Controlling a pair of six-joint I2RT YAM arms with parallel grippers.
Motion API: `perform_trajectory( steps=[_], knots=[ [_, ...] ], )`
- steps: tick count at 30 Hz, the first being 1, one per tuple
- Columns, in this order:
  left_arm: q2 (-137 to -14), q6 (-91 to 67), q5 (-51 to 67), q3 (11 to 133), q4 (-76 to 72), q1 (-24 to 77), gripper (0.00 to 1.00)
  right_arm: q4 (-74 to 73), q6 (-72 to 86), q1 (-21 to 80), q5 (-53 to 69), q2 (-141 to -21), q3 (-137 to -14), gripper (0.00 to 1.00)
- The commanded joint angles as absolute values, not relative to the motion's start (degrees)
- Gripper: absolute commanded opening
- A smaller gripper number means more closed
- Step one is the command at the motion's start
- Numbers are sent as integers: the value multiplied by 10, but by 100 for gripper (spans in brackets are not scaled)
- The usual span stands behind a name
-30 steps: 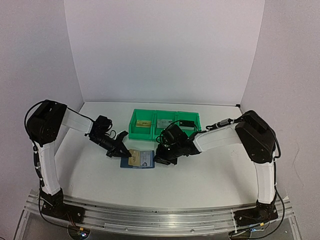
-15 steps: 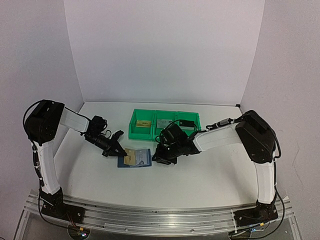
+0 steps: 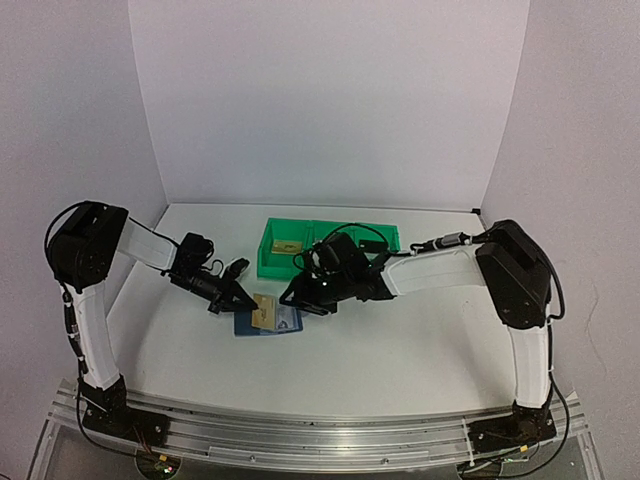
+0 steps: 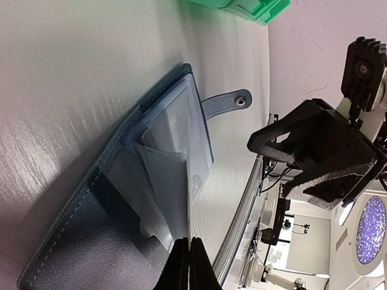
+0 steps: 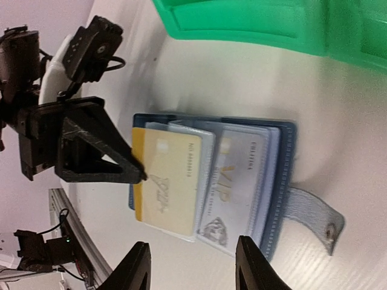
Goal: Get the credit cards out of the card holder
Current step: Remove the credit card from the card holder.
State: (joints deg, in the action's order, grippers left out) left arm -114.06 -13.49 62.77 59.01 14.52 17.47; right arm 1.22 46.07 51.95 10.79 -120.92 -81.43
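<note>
Holder [image 5: 289,175]: blue grained leather-like skin with a stitched edge and a dull metal snap [image 5: 329,231] on its tab. Its sleeves [image 4: 172,136] are clear glossy plastic. Gold card [image 5: 166,181] has a smooth sheen. The bins [image 5: 254,24] are shiny green moulded plastic. White worktop [image 5: 242,78] looks smooth, faintly streaked.

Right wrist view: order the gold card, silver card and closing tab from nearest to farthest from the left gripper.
From the left gripper:
1. gold card, at its tip, left part of the card holder.
2. silver card, beside it, middle.
3. closing tab, far right end.
</note>
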Motion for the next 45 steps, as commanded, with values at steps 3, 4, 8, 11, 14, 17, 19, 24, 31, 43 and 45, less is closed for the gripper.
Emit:
perform_trajectory(
  steps=[3,4,8,11,14,17,19,24,31,43,45],
  knots=[
    [-1116,-149,656,575,96,181,0,113,511,523,191,-1267,-839,45],
    [-1117,-151,657,575,92,181,0,114,514,522,193,-1273,-839,45],
    [-1115,-153,668,570,78,181,0,117,529,520,198,-1290,-834,50],
    [-1121,-144,667,577,95,181,0,118,531,520,194,-1297,-836,53],
    [-1138,-99,646,608,171,179,0,118,534,520,188,-1302,-835,51],
    [-1144,-64,634,626,222,173,0,119,545,517,176,-1302,-813,45],
    [-1140,-51,636,626,231,171,0,125,550,515,175,-1302,-800,40],
    [-1141,-73,643,620,198,172,0,223,591,509,230,-1328,-789,41],
    [-1152,-27,583,652,276,160,0,231,610,501,210,-1319,-761,38],
    [-1128,86,518,691,389,124,0,225,620,498,191,-1299,-707,37],
    [-1125,105,507,694,399,114,0,222,616,498,192,-1297,-708,37]
  ],
)
